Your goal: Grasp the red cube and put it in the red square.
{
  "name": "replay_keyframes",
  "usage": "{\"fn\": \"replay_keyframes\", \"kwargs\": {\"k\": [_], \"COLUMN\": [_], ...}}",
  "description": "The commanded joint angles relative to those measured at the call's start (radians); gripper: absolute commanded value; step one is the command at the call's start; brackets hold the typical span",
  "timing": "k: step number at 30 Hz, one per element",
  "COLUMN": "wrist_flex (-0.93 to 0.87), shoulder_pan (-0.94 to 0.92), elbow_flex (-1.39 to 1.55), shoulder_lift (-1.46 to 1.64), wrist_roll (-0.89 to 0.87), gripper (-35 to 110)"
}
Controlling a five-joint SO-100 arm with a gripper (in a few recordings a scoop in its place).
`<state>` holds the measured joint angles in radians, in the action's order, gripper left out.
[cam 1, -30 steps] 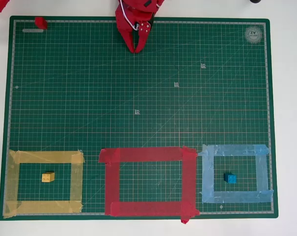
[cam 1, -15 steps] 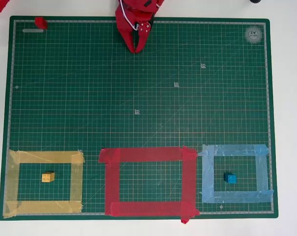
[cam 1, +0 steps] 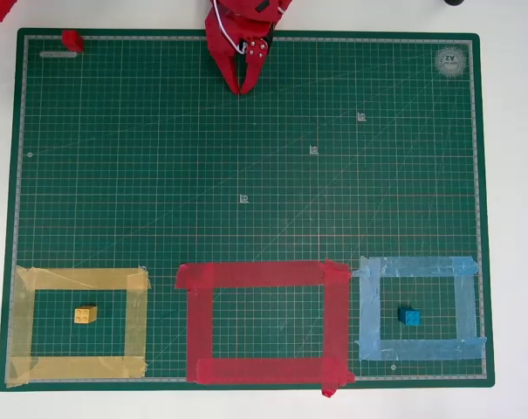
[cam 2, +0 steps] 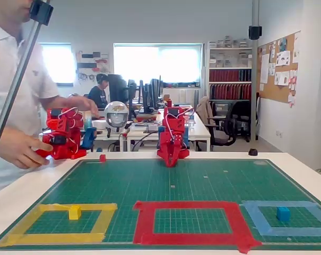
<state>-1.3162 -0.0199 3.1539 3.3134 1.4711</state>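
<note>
The red cube (cam 1: 72,40) (cam 2: 102,158) sits at the far left corner of the green cutting mat (cam 1: 159,175), apart from everything else. The red square (cam 1: 264,321) (cam 2: 191,221), a wide red tape outline, lies at the mat's near edge in the middle with nothing inside it. My red gripper (cam 1: 244,87) (cam 2: 171,162) points down at the mat's far edge, well to the right of the cube in the overhead view. Its fingers meet at the tips with nothing between them.
A yellow tape outline (cam 1: 76,325) holds a yellow cube (cam 1: 85,314) at the near left. A light-blue tape outline (cam 1: 419,307) holds a blue cube (cam 1: 409,316) at the near right. A person stands at the left in the fixed view.
</note>
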Motion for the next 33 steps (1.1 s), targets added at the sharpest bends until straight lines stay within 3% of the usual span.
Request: {"fn": "replay_keyframes", "kwargs": {"k": [1,17,20,25,28,33], "wrist_flex": [-0.012,0.006,-0.008,-0.124,-0.172,-0.233], "shoulder_pan": [-0.018,-0.02,-0.021,-0.084,-0.192,-0.494], "elbow_flex": [0.006,-0.051,-0.29,-0.928,-1.252,-1.546], "shoulder_lift": [0.037,-0.081,-0.348,-0.839,-1.049,-1.27], "wrist_roll": [0.006,0.011,0.005,0.003,0.003,0.011], "gripper": [0,-1,-1,-1,-1,-1]}}
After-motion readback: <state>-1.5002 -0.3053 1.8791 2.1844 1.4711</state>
